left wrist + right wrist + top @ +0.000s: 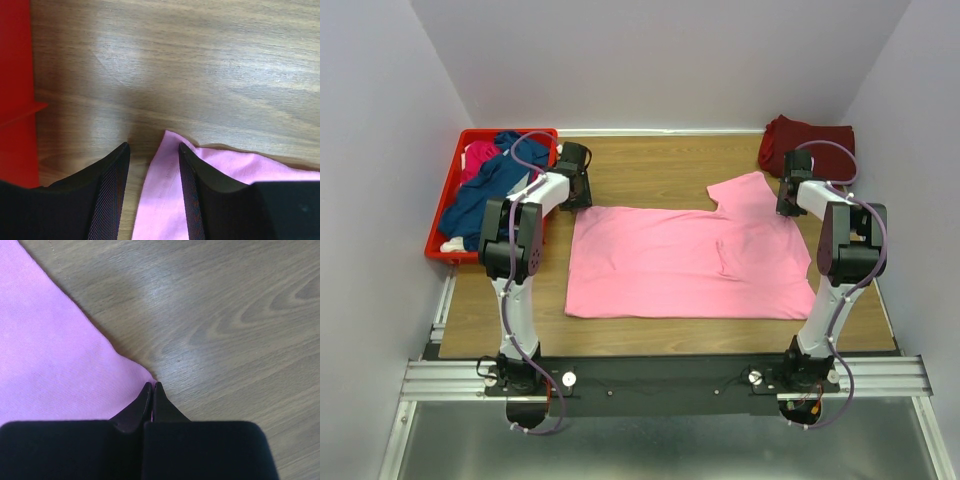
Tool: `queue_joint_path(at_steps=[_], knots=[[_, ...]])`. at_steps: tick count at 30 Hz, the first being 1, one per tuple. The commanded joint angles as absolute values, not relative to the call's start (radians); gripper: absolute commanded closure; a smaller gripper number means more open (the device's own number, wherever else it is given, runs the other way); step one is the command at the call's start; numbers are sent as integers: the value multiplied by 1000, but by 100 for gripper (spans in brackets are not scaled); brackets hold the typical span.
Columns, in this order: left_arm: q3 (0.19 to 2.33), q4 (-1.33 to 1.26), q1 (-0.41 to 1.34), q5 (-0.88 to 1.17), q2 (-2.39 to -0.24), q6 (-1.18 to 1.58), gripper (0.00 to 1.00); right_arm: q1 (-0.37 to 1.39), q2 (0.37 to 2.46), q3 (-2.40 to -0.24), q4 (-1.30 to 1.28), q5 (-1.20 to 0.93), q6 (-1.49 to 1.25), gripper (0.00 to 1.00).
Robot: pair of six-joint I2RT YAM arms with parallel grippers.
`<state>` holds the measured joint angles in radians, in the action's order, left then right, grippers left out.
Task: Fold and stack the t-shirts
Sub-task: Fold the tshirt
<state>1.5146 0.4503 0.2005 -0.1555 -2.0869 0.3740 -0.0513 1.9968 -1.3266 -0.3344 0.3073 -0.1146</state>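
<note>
My left claw [153, 146] stands with its jaws apart, straddling one corner of the pink shirt [680, 265] without closing on it. My right claw [152, 385] has its jaws pressed together at the very tip of another corner, and I cannot tell whether any cloth is caught between them. Seen from above, the left claw sits at the shirt's 10 o'clock corner and the right claw at its 2 o'clock corner, beside the sleeve.

The pink shirt lies flat across the middle of the tabletop [650, 165], with its near side already folded in and only the far sleeve spread. I judge its folding to be only at the start.

At 1 o'clock on the tabletop, in the far corner, the maroon shirt [810, 145] rests as a compact bundle. I take it to be folded and the first piece of the stack.

At 9 to 10 o'clock the navy shirt [490, 185] and the magenta shirt [478, 158] lie heaped in the red crate [485, 133], not yet laid out. By my reading that makes one shirt of four done, one in hand and two waiting.

Nothing lies on top of the pink shirt. The maroon bundle is near the right claw, toward its 12 o'clock, and a wide swing there could brush it. The crate stands just beside my left arm at its 9 o'clock.
</note>
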Motion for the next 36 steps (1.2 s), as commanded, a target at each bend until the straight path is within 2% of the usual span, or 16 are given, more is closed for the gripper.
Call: queue_joint_path(at_steps=[1, 2, 3, 7, 11, 25, 36], knots=[[1516, 482, 206, -140, -2114, 361, 53, -55, 2062, -1305, -362, 319, -132, 99], [1509, 482, 207, -141, -2117, 360, 59, -55, 2063, -1307, -361, 318, -132, 99], [1508, 485, 207, -143, -2123, 362, 60, -55, 2063, -1307, -360, 316, -132, 99], [1500, 495, 207, -135, -2144, 362, 83, -55, 2062, -1313, -360, 307, -135, 99], [1503, 497, 207, -138, -2151, 362, 100, -55, 2063, -1316, -360, 293, -141, 99], [1595, 466, 199, -207, -2010, 351, 100, -69, 1990, -1385, -362, 209, -198, 99], [1471, 426, 196, -206, -1865, 363, 100, -127, 1869, -1338, -360, 114, -273, 99]])
